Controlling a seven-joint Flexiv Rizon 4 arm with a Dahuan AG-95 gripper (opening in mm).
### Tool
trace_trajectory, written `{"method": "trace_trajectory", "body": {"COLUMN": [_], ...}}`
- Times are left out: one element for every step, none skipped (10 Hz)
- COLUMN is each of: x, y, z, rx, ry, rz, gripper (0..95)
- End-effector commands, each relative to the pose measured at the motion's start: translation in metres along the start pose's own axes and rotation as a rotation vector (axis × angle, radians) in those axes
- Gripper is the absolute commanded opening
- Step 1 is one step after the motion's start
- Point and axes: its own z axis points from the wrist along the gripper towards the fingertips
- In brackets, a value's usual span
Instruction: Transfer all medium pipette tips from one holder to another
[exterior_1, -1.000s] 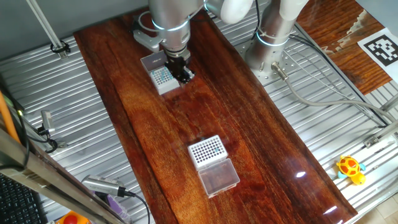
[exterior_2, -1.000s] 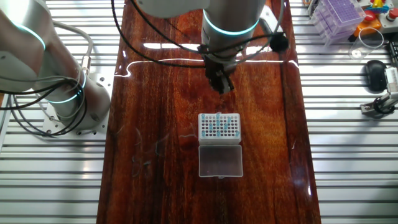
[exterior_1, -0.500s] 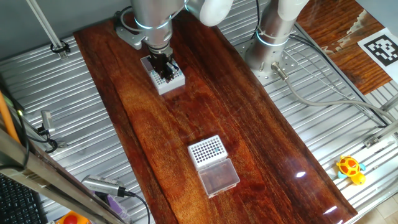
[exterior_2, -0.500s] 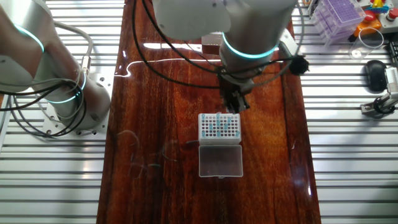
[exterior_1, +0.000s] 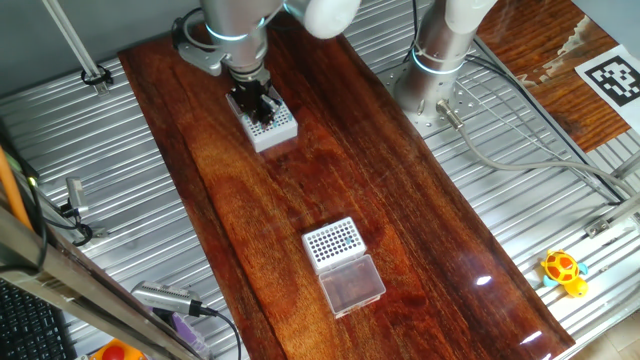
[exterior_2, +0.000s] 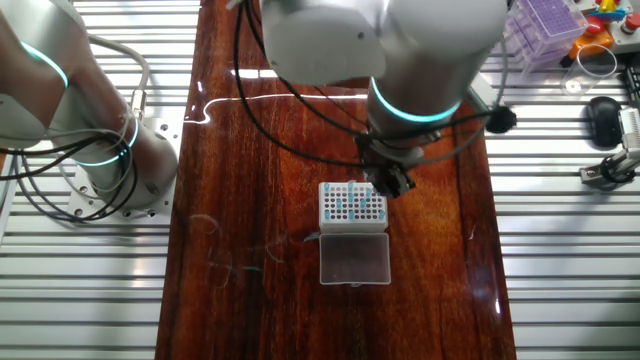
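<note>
Racks stand well apart on the wooden surface (exterior_1: 400, 200): one rack (exterior_2: 352, 206) holds teal medium pipette tips (exterior_2: 345, 203) in some holes; the other rack (exterior_1: 333, 241) shows dark holes. Over the first rack's corner hangs the claw (exterior_2: 392, 182); its spread is unclear.

Two tip racks sit on the table: one rack (exterior_1: 272, 123) directly under the gripper (exterior_1: 254, 103), and a second rack (exterior_1: 333, 241) well away from it, toward the near end of the board. One clear lid (exterior_1: 352, 284) lies touching that second rack, on its side away from the gripper. The medium pipette tips (exterior_2: 352, 204) show as many teal dots in a rack's grid; they are too small to count exactly. One yellow toy (exterior_1: 563, 270) lies far from the gripper. One robot base is in view.
</note>
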Motion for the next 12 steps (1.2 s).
{"method": "trace_trajectory", "body": {"x": [0.0002, 0.0002, 0.0011, 0.0021, 0.0032, 0.0047, 0.0057, 0.0068, 0.0076, 0.0076, 0.0076, 0.0077], "y": [-0.0007, -0.0010, -0.0008, -0.0006, -0.0003, 0.0001, 0.0004, 0.0007, 0.0009, 0.0008, 0.0008, 0.0008], "z": [0.0043, 0.0066, 0.0078, 0.0084, 0.0091, 0.0100, 0.0108, 0.0120, 0.0132, 0.0136, 0.0137, 0.0138], "rx": [0.004, 0.003, 0.004, 0.003, 0.004, 0.004, 0.004, 0.005, 0.005, 0.006, 0.006, 0.007], "ry": [-0.008, -0.009, -0.008, -0.009, -0.009, -0.008, -0.009, -0.009, -0.010, -0.010, -0.012, -0.012], "rz": [-0.001, 0.001, 0.001, 0.002, 0.003, 0.004, 0.004, 0.004, 0.004, 0.005, 0.005, 0.005], "gripper": [19.0, 19.0, 19.0, 19.0, 19.0, 19.0, 19.0, 19.0, 19.0, 0.0, 0.0, 0.0]}}
